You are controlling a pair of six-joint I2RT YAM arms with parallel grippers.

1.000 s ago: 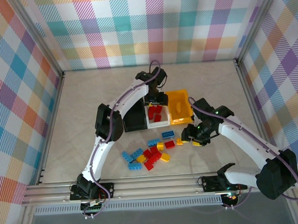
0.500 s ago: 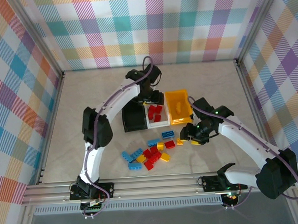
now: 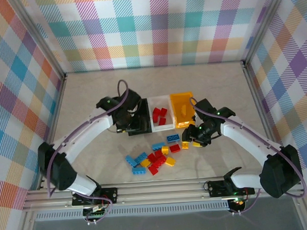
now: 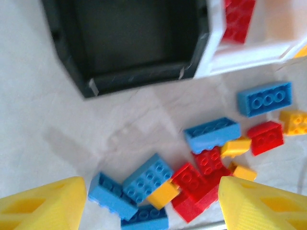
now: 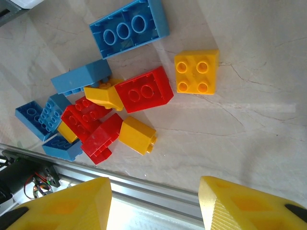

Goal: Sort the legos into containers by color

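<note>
left gripper swung back from white bin to black bin, open, right gripper open, empty

Plaid walls, seemingly marbled pale tabletop

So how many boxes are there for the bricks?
3, side by side in a row: the black bin on the left, the white bin in the middle, the yellow-orange bin on the right. None seems hidden.
</note>
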